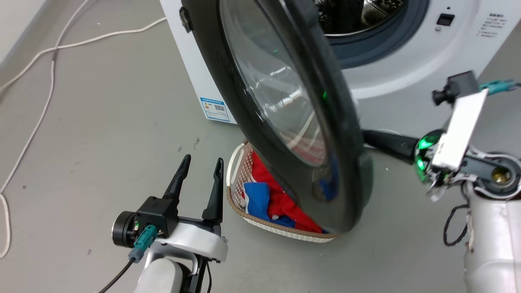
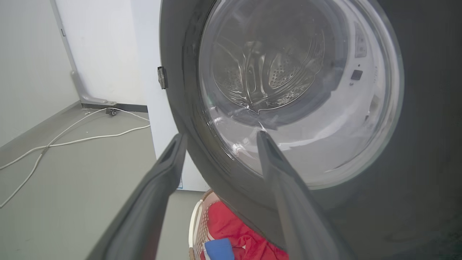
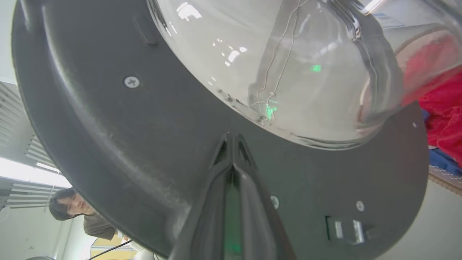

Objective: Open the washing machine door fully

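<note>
Roughly half the swing appears done: the washing machine door [image 1: 285, 101] stands ajar at 12 o'clock, the right pincer [image 3: 231, 139], closed on nothing, touches its inner face from 3 o'clock, the left pincer [image 1: 203, 159] waits spread and empty at 7 o'clock, and wider opening remains.

Bright, even indoor light; glare spots on the washing machine door [image 3: 223, 54], wrist views bowed at edges.

White forearm [image 1: 191, 243] — black fingers [image 1: 214, 191], teal plug [image 1: 143, 238]
</note>
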Available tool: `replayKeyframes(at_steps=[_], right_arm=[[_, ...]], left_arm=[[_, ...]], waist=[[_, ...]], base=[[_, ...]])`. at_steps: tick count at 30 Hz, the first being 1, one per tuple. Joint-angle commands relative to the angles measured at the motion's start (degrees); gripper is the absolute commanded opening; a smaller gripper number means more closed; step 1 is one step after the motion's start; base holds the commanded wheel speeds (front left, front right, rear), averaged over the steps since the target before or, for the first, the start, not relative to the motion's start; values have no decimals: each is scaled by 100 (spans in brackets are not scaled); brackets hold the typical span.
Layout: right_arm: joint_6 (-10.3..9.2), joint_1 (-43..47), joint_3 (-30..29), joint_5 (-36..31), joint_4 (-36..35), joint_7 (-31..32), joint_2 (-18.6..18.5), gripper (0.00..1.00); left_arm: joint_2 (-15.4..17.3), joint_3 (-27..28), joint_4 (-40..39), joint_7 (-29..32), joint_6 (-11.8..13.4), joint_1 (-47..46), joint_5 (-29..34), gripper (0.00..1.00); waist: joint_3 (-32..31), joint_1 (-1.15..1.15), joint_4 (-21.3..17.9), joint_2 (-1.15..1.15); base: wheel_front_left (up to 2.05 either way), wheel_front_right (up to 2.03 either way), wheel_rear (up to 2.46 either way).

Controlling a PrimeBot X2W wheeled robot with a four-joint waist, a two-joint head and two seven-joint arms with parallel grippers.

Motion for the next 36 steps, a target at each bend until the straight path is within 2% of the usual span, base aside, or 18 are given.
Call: replayKeyframes(at_steps=[1, 11, 16, 22, 30, 36], right_arm=[[2, 199, 234, 129, -90, -73, 43, 0], [2, 633, 1080, 532, -280, -575, 44, 0], [2, 745, 1171, 395, -521, -1179, 30, 0], [2, 1045, 974, -407, -1005, -2777, -7, 0], [2, 1780, 907, -2228, -1289, -5318, -522, 0], [1, 2472, 801, -3415, -1387, -6462, -759, 0]], left_arm=[[-3, 18, 0, -15, -17, 77, 44, 100], [-4, 41, 29, -15, -69, 207, 89, 100], [-3, 41, 31, -15, -91, 242, 110, 100], [-3, 79, 61, -15, -124, 298, 135, 100], [22, 249, 119, -15, -218, 430, 265, 100], [92, 409, 158, -15, -271, 616, 319, 100]], waist=[[-82, 1, 83, 0], [-235, 1, 206, 0], [-287, 1, 149, 0], [-414, 1, -76, 0], [-656, 1, -488, 0], [-881, 1, -741, 0]], base=[[0, 0, 0], [0, 0, 0], [0, 0, 0], [0, 0, 0], [0, 0, 0], [0, 0, 0]])
